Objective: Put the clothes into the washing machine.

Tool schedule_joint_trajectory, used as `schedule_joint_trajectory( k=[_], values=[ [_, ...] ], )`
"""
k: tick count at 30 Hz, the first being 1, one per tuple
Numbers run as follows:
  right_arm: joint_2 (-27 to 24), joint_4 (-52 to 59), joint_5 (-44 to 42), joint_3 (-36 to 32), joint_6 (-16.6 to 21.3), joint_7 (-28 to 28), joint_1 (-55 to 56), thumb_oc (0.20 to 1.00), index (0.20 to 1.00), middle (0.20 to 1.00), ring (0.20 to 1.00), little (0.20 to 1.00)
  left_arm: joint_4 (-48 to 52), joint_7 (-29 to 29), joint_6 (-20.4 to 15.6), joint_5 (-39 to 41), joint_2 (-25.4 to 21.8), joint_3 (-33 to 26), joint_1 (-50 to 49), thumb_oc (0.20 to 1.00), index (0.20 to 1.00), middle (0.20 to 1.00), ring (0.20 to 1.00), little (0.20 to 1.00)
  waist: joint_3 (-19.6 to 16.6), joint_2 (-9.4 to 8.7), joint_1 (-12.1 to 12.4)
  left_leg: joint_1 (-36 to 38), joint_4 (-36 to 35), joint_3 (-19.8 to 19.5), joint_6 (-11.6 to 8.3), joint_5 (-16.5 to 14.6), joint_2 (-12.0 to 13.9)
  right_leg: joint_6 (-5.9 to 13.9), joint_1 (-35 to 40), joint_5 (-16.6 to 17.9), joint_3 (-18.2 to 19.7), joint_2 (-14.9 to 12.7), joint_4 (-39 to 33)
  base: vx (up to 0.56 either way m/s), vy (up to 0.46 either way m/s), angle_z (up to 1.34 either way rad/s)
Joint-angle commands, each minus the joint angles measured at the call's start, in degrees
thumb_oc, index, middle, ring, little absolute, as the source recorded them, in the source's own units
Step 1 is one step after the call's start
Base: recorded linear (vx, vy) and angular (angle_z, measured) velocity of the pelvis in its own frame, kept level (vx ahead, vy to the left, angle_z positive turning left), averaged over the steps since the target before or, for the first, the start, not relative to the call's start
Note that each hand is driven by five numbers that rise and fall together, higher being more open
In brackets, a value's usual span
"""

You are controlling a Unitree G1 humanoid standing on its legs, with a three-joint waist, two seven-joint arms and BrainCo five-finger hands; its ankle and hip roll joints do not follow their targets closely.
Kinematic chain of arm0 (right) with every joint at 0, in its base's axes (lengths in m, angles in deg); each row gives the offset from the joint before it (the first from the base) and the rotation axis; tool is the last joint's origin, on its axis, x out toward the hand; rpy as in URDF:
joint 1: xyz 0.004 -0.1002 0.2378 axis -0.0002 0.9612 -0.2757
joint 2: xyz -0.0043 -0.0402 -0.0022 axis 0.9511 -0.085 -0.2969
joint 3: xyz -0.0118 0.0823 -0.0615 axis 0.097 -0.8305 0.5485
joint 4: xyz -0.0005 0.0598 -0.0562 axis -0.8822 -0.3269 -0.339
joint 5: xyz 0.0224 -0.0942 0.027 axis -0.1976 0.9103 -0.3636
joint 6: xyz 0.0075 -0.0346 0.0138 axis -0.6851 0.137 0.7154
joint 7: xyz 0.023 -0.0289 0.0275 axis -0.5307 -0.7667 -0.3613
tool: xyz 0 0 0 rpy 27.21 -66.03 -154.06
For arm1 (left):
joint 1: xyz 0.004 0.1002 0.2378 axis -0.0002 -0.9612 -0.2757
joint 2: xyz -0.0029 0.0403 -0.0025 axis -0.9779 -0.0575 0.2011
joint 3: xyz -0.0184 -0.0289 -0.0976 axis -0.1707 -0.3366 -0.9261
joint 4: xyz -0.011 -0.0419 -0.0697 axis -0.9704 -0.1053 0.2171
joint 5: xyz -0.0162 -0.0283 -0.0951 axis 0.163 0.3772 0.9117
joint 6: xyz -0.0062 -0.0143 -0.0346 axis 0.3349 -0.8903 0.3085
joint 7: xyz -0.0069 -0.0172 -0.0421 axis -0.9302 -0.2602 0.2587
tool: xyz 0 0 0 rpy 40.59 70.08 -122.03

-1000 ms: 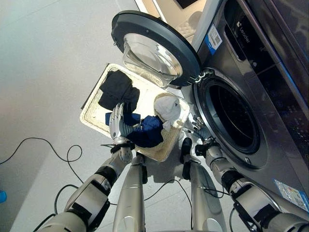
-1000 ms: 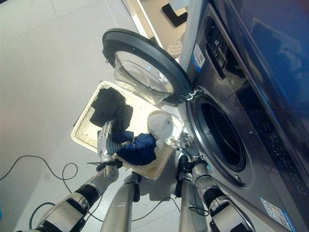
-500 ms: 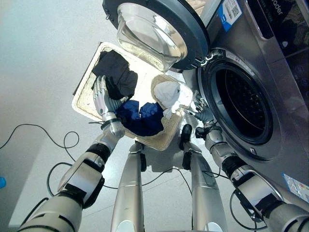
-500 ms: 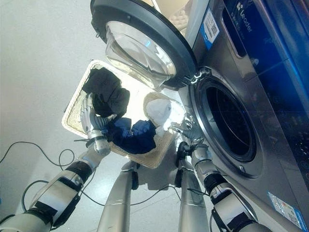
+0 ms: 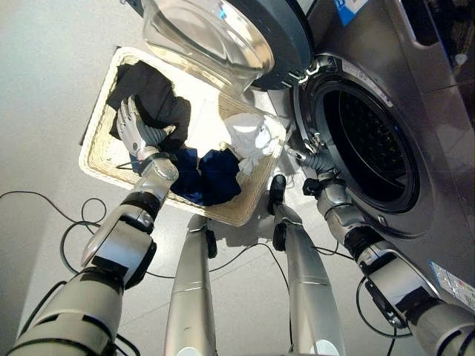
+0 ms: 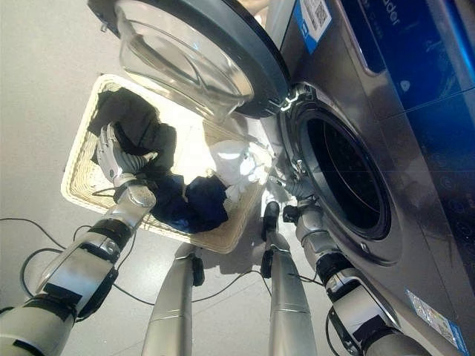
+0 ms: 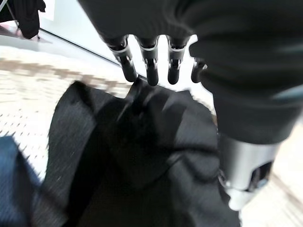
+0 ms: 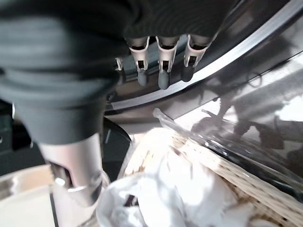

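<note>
A: Eyes on the laundry. The clothes sit in the wicker basket (image 5: 95, 158) on the floor: a black garment (image 5: 152, 96) at the far end, a dark blue garment (image 5: 211, 174) in the middle, a white garment (image 5: 249, 137) at the end nearest the washing machine (image 5: 415, 148). Nothing is visible inside the drum (image 5: 367, 152), as far as its dark opening lets me see.

B: So this looks like the picking step, a reach for a piece?

A: That's my read. The door (image 5: 223, 30) stands swung wide above the basket, so the way in is clear. The left hand (image 5: 133, 133) is just above the black garment.

B: Gripping it?

A: Not that I can see. In its wrist view the fingers (image 7: 151, 73) are straight and apart, their dark tips at the edge of the black cloth, closed on nothing.

B: And the other one?

A: The right hand (image 5: 315, 159) hangs between the basket's near corner and the rim of the drum opening, fingers (image 8: 163, 71) relaxed and empty, the white garment just below it.

B: What does the next move need?

A: I'd say the left fingers must curl and gather a good fold of black cloth, then lift it free of the blue piece lying against it and swing under the door toward the drum.
</note>
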Motion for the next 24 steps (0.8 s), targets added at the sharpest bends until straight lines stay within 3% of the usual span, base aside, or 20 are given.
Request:
schedule_joint_trajectory(
  k=[1,2,6,9,18,24],
  values=[
    [-1.94,4.91,-1.44,0.37,3.36,0.71,1.26,1.000,1.000,1.000,1.000,1.000,-2.95,-2.81,2.96,2.86,-2.17,-1.29,2.45,1.000,1.000,1.000,1.000,1.000,-1.53,-0.17,0.49,-2.27,-4.00,-0.72,-1.96,5.15,-2.13,3.54,-0.31,-4.02,-2.83,1.28,5.86,0.05,0.048,-0.03],
    [-2.50,6.01,-2.38,0.61,3.78,0.85,0.43,1.000,1.000,1.000,1.000,1.000,-4.27,-5.32,5.96,4.51,-2.41,-0.51,3.69,1.000,1.000,1.000,1.000,1.000,-1.53,-0.19,0.24,-3.35,-4.14,-0.64,-2.00,5.34,-2.17,3.74,-1.43,-3.71,-2.74,1.30,5.72,0.05,0.051,-0.03],
    [-2.63,6.78,-3.17,0.75,4.63,0.68,-0.21,1.000,1.000,1.000,1.000,1.000,-5.77,-7.68,8.67,5.75,-2.51,0.08,4.70,1.000,1.000,1.000,1.000,1.000,-1.53,-0.17,0.00,-4.58,-3.95,-0.70,-2.00,5.24,-2.26,3.89,-2.74,-3.57,-2.41,1.31,5.68,0.03,0.029,-0.01],
    [-2.33,7.95,-3.47,1.20,5.40,0.87,-1.75,1.000,1.000,1.000,1.000,1.000,-8.46,-11.36,13.54,7.54,-2.32,0.47,6.71,1.000,1.000,1.000,1.000,1.000,-1.53,-0.40,-0.32,-5.89,-4.02,-0.50,-1.87,5.06,-2.26,4.13,-4.16,-3.35,-2.19,1.28,5.24,0.02,0.011,-0.01],
    [-2.63,9.34,-4.93,1.56,5.73,2.40,-3.73,1.000,1.000,1.000,1.000,1.000,-12.21,-10.76,19.42,10.60,-3.62,0.20,9.98,1.000,1.000,1.000,1.000,1.000,-1.53,-0.63,-0.75,-7.93,-4.12,-0.34,-2.10,5.24,-2.30,4.26,-6.10,-2.70,-2.05,1.26,4.33,0.01,0.012,-0.03],
    [-3.17,8.88,-8.31,1.03,7.27,3.19,-4.65,1.000,1.000,1.000,1.000,1.000,-15.41,-13.94,27.02,7.29,-5.05,2.32,12.98,1.000,1.000,1.000,1.000,1.000,-1.53,-0.75,-1.14,-9.00,-4.52,-0.27,-2.24,5.48,-2.16,4.35,-7.21,-2.20,-2.04,1.33,3.76,0.00,0.001,-0.02]
  ],
)
